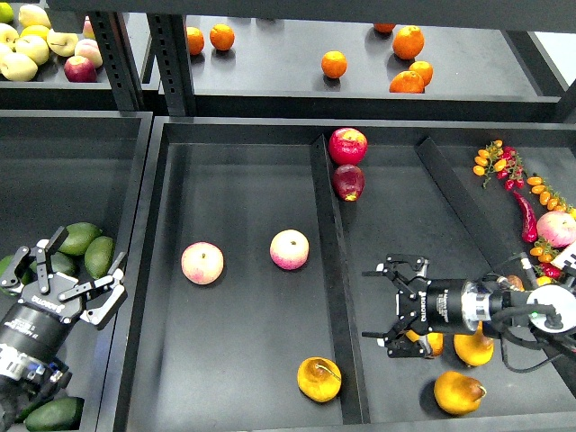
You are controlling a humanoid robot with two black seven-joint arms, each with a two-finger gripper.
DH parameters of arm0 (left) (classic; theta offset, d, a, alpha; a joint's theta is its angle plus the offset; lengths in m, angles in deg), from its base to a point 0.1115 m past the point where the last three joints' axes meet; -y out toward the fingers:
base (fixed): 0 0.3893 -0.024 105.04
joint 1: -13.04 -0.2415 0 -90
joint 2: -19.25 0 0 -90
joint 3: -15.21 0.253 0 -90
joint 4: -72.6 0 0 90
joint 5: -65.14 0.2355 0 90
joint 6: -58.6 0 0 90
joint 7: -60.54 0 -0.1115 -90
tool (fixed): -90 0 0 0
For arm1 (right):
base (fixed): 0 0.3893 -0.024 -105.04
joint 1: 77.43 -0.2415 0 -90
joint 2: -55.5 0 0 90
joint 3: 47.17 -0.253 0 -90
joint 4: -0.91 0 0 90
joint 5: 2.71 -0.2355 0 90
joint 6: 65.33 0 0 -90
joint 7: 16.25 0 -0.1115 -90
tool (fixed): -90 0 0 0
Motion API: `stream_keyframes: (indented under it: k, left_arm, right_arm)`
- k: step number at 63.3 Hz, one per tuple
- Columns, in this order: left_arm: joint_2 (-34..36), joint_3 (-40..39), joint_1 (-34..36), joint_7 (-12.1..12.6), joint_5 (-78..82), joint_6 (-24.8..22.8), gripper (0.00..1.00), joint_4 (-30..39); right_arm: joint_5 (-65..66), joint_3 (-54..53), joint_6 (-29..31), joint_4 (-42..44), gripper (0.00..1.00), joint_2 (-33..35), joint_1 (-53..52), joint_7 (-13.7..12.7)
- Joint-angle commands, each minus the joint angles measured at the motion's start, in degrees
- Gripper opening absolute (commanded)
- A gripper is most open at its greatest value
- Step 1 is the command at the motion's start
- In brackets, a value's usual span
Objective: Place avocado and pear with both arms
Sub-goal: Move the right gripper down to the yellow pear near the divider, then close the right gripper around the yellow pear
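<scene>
Both sets of jaws are standing spread and gripping nothing. At the lower left, the left gripper (pixel 79 274) is hovering with its fingers splayed just beside a cluster of green avocados in the left-hand bin, and the avocado (pixel 56 413), darker and longer than the others, is lying apart from that cluster at the very bottom edge, beside the arm's wrist. At the right, the right gripper (pixel 385 306) is reaching in sideways from the right edge, its fingers opening toward the divider (pixel 331 261) that is splitting the big tray, and several yellow-orange pears are sitting around and partly under it in the right compartment. The pear (pixel 319 379), with a brownish blotch, is resting alone in the centre compartment, close to the divider and near the front, with two pink peaches (pixel 202 263) lying farther back on the same floor. I judge that the fruit is being kept sorted by kind, so each arm is working its own side; whether the pear in the middle has been placed or is waiting to be picked, I cannot tell. Next, the left arm seems to need to drop back toward the dark avocado, minding the bin wall.
</scene>
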Motion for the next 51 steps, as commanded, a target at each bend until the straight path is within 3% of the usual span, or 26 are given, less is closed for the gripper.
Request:
stream_keyframes:
  k: [1,51]
  left_arm:
    - [0.0,-1.0,-0.3,0.0,0.0,0.0,0.99,0.5]
    - [0.0,-1.3,-0.6,0.0,-0.1,0.0,0.99,0.6]
  right_arm:
    - [0.1,2.8,-0.1,1.2,1.00,-2.4,-0.1,0.0]
    - [1.8,5.5,-0.9,14.1,1.00,-15.0,1.5,0.0]
